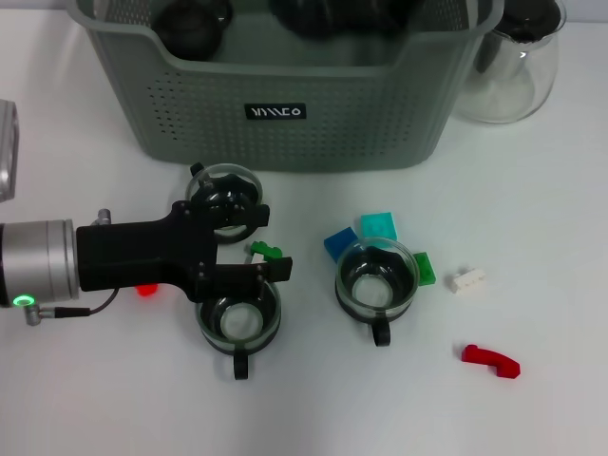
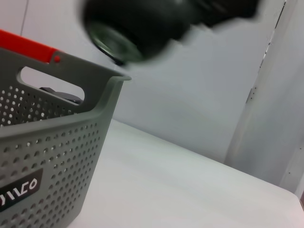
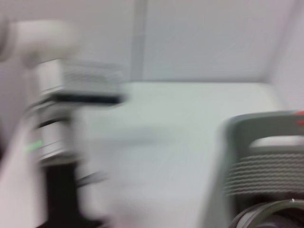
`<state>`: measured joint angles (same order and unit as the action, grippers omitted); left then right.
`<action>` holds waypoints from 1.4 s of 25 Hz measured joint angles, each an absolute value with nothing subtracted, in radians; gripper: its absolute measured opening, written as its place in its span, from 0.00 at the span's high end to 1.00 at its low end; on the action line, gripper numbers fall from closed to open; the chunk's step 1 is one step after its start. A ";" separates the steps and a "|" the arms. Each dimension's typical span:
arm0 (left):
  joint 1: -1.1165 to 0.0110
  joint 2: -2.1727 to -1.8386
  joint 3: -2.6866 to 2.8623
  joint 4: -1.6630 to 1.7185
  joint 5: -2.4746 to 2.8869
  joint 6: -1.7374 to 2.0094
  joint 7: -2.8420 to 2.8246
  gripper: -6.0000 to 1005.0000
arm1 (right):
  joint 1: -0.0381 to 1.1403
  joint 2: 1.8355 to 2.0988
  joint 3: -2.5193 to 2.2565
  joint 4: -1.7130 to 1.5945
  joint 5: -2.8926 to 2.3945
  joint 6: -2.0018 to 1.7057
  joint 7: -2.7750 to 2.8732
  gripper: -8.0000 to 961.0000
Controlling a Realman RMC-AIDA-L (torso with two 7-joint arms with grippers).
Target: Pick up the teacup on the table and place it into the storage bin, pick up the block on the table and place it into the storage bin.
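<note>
Storage bin (image 1: 285,104) sits at the back of the bench (image 1: 551,209), with a glass jug (image 1: 513,71) just beside its right end. In front of the bin, three teacups: one (image 1: 225,195) near the bin, one (image 1: 238,323) nearer the robot, one (image 1: 377,280) to their right. Left claw (image 1: 252,242) reaches in from the left between the first two. Blocks (image 1: 380,226) cluster around the right teacup; two more pieces (image 1: 468,280) lie further right.
</note>
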<state>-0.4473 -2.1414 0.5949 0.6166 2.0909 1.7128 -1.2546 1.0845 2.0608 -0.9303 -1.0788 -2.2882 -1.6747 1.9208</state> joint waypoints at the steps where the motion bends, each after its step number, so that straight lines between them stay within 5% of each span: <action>1: -0.447 -2.142 0.596 0.617 2.091 1.711 -1.253 0.19 | 1.103 2.059 -0.939 -1.047 -2.300 -1.605 1.935 0.93; 14: -0.451 -2.140 0.600 0.617 2.094 1.714 -1.242 0.19 | 1.270 2.092 -1.062 -0.620 -2.617 -0.978 2.070 0.93; 35: -0.458 -2.140 0.595 0.617 2.091 1.706 -1.242 0.19 | 1.268 2.100 -1.278 -0.423 -2.663 -0.669 2.073 0.93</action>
